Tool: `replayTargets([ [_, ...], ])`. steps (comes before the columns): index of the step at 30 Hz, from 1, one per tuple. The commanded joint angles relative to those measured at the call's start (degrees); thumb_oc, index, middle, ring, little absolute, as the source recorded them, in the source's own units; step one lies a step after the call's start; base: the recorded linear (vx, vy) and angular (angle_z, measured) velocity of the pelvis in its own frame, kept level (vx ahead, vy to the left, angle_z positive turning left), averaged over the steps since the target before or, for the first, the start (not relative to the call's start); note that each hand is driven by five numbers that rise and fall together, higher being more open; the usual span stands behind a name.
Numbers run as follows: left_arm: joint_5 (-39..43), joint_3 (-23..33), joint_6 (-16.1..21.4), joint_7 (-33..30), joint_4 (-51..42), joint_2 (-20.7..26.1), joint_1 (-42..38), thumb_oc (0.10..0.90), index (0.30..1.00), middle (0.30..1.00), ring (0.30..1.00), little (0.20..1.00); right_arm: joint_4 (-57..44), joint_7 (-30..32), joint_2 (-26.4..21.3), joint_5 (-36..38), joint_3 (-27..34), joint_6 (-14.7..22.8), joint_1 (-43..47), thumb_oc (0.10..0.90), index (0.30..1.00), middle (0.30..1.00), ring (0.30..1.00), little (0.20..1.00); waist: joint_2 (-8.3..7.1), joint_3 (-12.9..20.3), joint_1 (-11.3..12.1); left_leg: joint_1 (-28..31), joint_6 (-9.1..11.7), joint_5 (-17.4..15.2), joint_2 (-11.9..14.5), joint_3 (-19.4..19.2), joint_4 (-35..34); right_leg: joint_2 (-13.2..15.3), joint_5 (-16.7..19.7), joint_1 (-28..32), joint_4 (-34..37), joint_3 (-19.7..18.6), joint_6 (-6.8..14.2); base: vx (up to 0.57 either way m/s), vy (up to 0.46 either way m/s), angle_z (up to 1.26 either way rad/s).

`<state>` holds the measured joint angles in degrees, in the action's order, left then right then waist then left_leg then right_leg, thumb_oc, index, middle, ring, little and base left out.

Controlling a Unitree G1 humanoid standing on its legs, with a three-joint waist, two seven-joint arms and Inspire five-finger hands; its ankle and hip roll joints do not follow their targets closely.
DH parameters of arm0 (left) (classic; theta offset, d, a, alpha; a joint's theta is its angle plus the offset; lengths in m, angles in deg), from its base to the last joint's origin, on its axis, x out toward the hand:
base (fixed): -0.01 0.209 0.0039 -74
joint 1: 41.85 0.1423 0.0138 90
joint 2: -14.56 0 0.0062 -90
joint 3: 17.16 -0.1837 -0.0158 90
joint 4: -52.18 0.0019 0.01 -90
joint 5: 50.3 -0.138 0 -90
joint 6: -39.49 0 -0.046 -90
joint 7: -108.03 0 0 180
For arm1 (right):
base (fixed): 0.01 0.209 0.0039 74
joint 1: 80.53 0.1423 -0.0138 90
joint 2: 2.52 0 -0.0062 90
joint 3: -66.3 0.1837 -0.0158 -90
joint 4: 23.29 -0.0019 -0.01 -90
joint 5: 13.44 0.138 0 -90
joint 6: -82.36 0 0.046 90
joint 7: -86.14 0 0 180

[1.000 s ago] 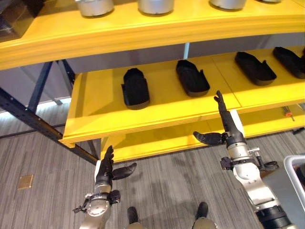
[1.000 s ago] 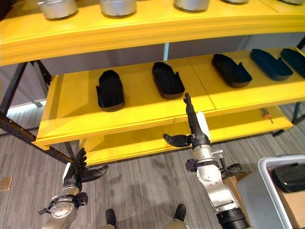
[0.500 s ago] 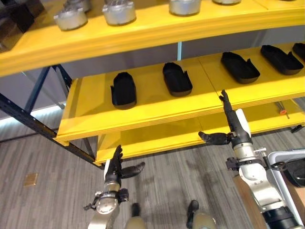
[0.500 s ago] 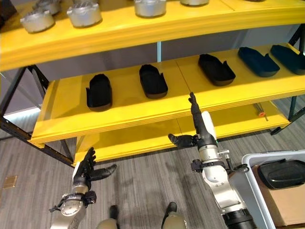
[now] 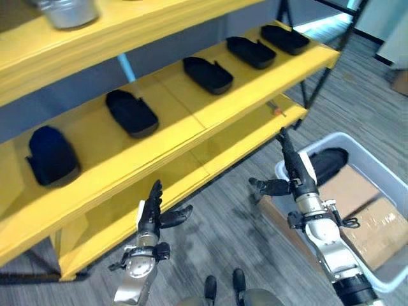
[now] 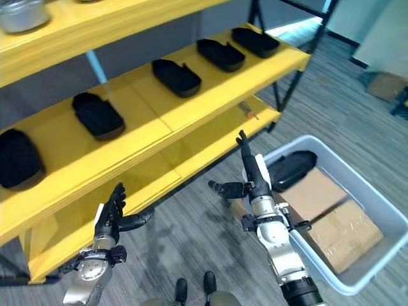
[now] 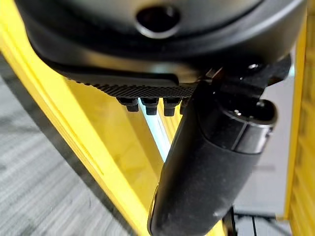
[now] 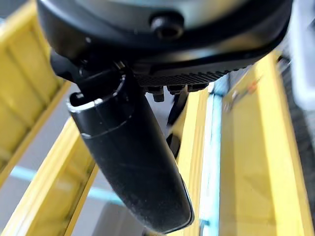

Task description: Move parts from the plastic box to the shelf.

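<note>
A: Hands?
B: Both empty. Right hand (image 6: 250, 180) is up with straight fingers and the thumb out sideways; left hand (image 6: 109, 217) is low, fingers spread the same way — neither holds a part.
A: Where's the next part?
B: One black part (image 6: 290, 169) lies in the plastic box (image 6: 376, 210), just beside the right hand on its outer side, resting next to flat cardboard packs (image 6: 331, 220). Probably the next pick, since that hand is nearest.
A: Shelf?
B: Yellow shelf (image 6: 191, 105) ahead of both hands, smooth painted boards. Five placed parts (image 6: 176, 77) sit in a spaced row on the middle board (likely so each gets its own slot).
A: Look of the parts?
B: Matte black, elongated, shallow shells with rounded ends — moulded plastic, I'd guess. The box is pale grey, thin-walled, with rounded corners.
</note>
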<state>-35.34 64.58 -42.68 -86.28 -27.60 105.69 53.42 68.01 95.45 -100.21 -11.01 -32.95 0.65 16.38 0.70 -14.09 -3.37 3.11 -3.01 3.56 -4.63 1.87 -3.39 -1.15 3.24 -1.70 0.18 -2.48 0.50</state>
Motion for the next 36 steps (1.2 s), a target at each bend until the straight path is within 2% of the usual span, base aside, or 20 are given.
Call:
replayTargets([
  [1,-1.39,1.82,4.55,-0.85,-3.51,2.70,-0.61,0.900,1.000,1.000,1.000,1.000,-5.77,1.40,-0.73,-0.92,0.24,5.26,5.87,0.900,1.000,1.000,1.000,1.000,-1.57,4.11,1.67,-4.82,-0.02,0.75,0.36,-0.05,-0.90,1.40,-1.15,-1.83,-4.02,1.17,4.64,-0.02,0.061,-0.66],
  [3,-2.08,1.95,4.36,-1.43,-3.65,3.44,-1.83,0.900,1.000,1.000,1.000,1.000,-5.71,1.60,0.30,-1.92,-0.99,5.17,7.90,0.900,1.000,1.000,1.000,1.000,-1.39,3.10,2.41,-4.53,-0.65,-0.19,1.00,-2.61,-0.95,2.46,-2.09,-4.98,-9.54,4.45,5.69,-0.02,0.083,-0.68],
  [5,-1.95,2.67,4.46,-1.89,-4.22,3.75,-1.52,0.900,1.000,1.000,1.000,1.000,-4.42,1.54,2.00,-2.43,-3.46,5.02,10.59,0.900,1.000,1.000,1.000,1.000,-0.80,2.66,4.38,-3.06,-0.35,-1.59,2.04,-6.36,-1.55,8.76,-0.93,-6.20,-10.97,14.74,7.05,0.03,0.027,-1.33],
  [8,-1.02,3.45,4.75,-1.55,-5.25,3.36,-0.12,0.900,1.000,1.000,1.000,1.000,-2.52,1.93,3.37,-2.61,-6.33,4.37,14.95,0.900,1.000,1.000,1.000,1.000,0.00,1.48,5.20,-1.16,0.36,-3.15,4.65,-12.38,-1.59,16.36,5.03,-9.64,-8.59,22.54,8.66,0.09,-0.057,-2.00],
  [9,-1.21,3.91,4.87,-1.49,-5.97,3.54,0.54,0.900,1.000,1.000,1.000,1.000,-2.19,2.28,3.79,-3.34,-6.85,3.84,16.55,0.900,1.000,1.000,1.000,1.000,-0.26,1.02,5.71,0.32,1.22,-4.57,5.33,-14.50,-1.58,19.20,8.73,-9.43,-4.09,26.58,10.98,0.25,-0.109,-1.52],
  [10,-1.42,4.26,4.84,-1.33,-6.36,3.67,0.83,0.900,1.000,1.000,1.000,1.000,-2.20,2.62,4.21,-3.90,-6.95,3.52,16.69,0.900,1.000,1.000,1.000,1.000,-0.47,0.94,6.07,1.52,1.54,-5.70,5.59,-15.95,-1.51,19.97,10.28,-8.48,-1.73,29.25,12.38,0.29,-0.129,-1.55],
  [12,-2.01,4.15,4.53,-0.67,-6.24,3.48,1.05,0.900,1.000,1.000,1.000,1.000,-2.13,2.54,4.21,-4.04,-6.35,3.23,15.61,0.900,1.000,1.000,1.000,1.000,-1.69,1.68,6.42,3.04,2.25,-7.17,5.46,-17.12,-1.43,20.11,10.70,-5.80,1.77,31.98,12.84,0.20,-0.102,-1.05],
  [16,-2.04,2.85,4.35,-0.86,-4.96,3.14,-0.58,0.900,1.000,1.000,1.000,1.000,-2.57,3.18,3.43,-5.28,-5.43,2.94,13.94,0.900,1.000,1.000,1.000,1.000,-2.61,3.27,5.08,3.55,3.53,-8.42,6.70,-15.42,-0.37,18.43,11.09,-4.36,2.39,31.27,12.60,0.30,-0.207,0.16],
  [20,-1.37,1.52,4.36,-1.05,-4.83,2.96,-3.48,0.900,1.000,1.000,1.000,1.000,-3.50,4.78,1.01,-5.32,-2.73,3.25,11.87,0.900,1.000,1.000,1.000,1.000,-2.97,3.81,3.00,2.46,6.20,-9.67,11.80,-14.90,4.75,15.99,7.39,-2.50,1.08,32.83,10.69,0.25,-0.226,0.19],
  [22,-0.88,1.17,4.19,-1.22,-4.62,2.74,-4.06,0.900,1.000,1.000,1.000,1.000,-4.02,5.18,0.16,-4.91,-2.37,3.49,11.21,0.900,1.000,1.000,1.000,1.000,-2.91,3.60,2.22,0.47,7.95,-8.90,14.68,-15.19,11.76,13.92,4.85,-1.55,1.02,32.99,8.70,0.25,-0.259,0.31],
  [23,-0.59,1.43,4.28,-1.32,-4.70,2.53,-3.35,0.900,1.000,1.000,1.000,1.000,-4.65,4.66,-0.40,-3.99,-2.79,3.80,11.03,0.900,1.000,1.000,1.000,1.000,-3.07,2.72,2.68,-2.77,8.65,-6.99,15.82,-13.61,21.69,11.85,2.89,-0.01,1.70,32.06,6.59,0.29,-0.238,0.18],
  [25,-0.02,1.77,4.43,-1.39,-5.03,2.37,-2.45,0.900,1.000,1.000,1.000,1.000,-5.59,3.79,-1.02,-2.59,-3.10,4.25,10.65,0.900,1.000,1.000,1.000,1.000,-4.21,0.54,4.37,-9.40,9.26,-2.48,13.20,-9.86,33.87,11.14,2.11,0.96,2.55,31.16,4.09,0.11,-0.130,-0.27],
  [26,0.31,1.72,4.44,-1.32,-5.10,2.47,-2.08,0.900,1.000,1.000,1.000,1.000,-5.87,3.48,-1.20,-2.04,-3.06,4.39,10.55,0.900,1.000,1.000,1.000,1.000,-4.71,-0.27,5.03,-12.05,9.34,-1.85,12.61,-7.87,35.42,10.96,1.80,1.44,2.92,30.97,3.81,0.03,-0.041,-0.63],
  [27,0.55,1.48,4.26,-0.90,-5.55,2.72,-1.68,0.900,1.000,1.000,1.000,1.000,-5.86,3.48,-1.53,-1.72,-2.91,4.45,10.53,0.900,1.000,1.000,1.000,1.000,-5.53,-0.88,5.41,-14.69,8.73,-2.48,12.81,-6.77,33.48,11.24,1.74,1.71,3.38,30.85,4.16,0.13,0.005,-0.66],
  [30,1.11,1.92,4.29,-0.21,-7.11,3.11,0.40,0.900,1.000,1.000,1.000,1.000,-4.82,4.46,-1.58,-1.23,-2.22,4.63,10.75,0.900,1.000,1.000,1.000,1.000,-7.23,-1.12,6.06,-15.77,8.37,-1.51,19.85,-5.84,20.12,12.48,2.01,2.34,3.68,29.29,6.52,0.19,0.121,-0.17],
  [31,1.11,1.94,4.28,-0.20,-7.15,3.12,0.47,0.900,1.000,1.000,1.000,1.000,-4.82,4.46,-1.57,-1.24,-2.25,4.63,10.72,0.900,1.000,1.000,1.000,1.000,-7.32,-1.14,6.21,-15.25,8.45,-1.18,19.85,-6.12,19.41,12.49,2.00,2.38,3.68,29.12,6.48,0.16,0.200,-0.24],
  [32,0.55,2.13,4.11,-0.26,-7.06,3.37,0.72,0.900,1.000,1.000,1.000,1.000,-4.77,4.83,-1.38,-1.44,-2.31,4.64,10.82,0.900,1.000,1.000,1.000,1.000,-7.04,-1.10,6.46,-14.69,9.73,3.21,22.59,-5.88,12.01,12.80,1.92,2.88,4.07,28.36,7.29,0.21,0.418,-0.38],
  [33,0.36,3.00,3.95,-0.24,-7.08,2.95,1.58,0.900,1.000,1.000,1.000,1.000,-4.81,4.93,-1.24,-1.38,-2.27,4.66,10.73,0.900,1.000,1.000,1.000,1.000,-6.01,-0.61,6.89,-15.55,11.83,8.48,25.40,-2.35,4.61,13.86,2.13,3.31,4.66,26.10,8.64,0.21,0.421,-0.38],
  [35,-0.04,3.01,3.82,-0.37,-6.45,2.12,2.32,0.900,1.000,1.000,1.000,1.000,-4.70,4.79,-1.33,-1.80,-2.43,4.66,10.03,0.900,1.000,1.000,1.000,1.000,-4.89,0.08,7.16,-14.12,13.25,9.76,25.92,-2.59,2.03,14.47,2.04,3.93,4.81,25.48,9.30,0.20,0.405,-0.53],
  [36,-0.02,3.46,4.20,-0.06,-6.24,1.62,2.92,0.900,1.000,1.000,1.000,1.000,-6.05,3.71,-1.35,-1.89,-1.97,4.57,8.45,0.900,1.000,1.000,1.000,1.000,-4.06,0.58,6.81,-11.85,12.93,6.88,25.24,-4.22,2.26,15.28,1.95,4.73,4.47,24.85,9.74,0.25,0.486,-0.75],
])
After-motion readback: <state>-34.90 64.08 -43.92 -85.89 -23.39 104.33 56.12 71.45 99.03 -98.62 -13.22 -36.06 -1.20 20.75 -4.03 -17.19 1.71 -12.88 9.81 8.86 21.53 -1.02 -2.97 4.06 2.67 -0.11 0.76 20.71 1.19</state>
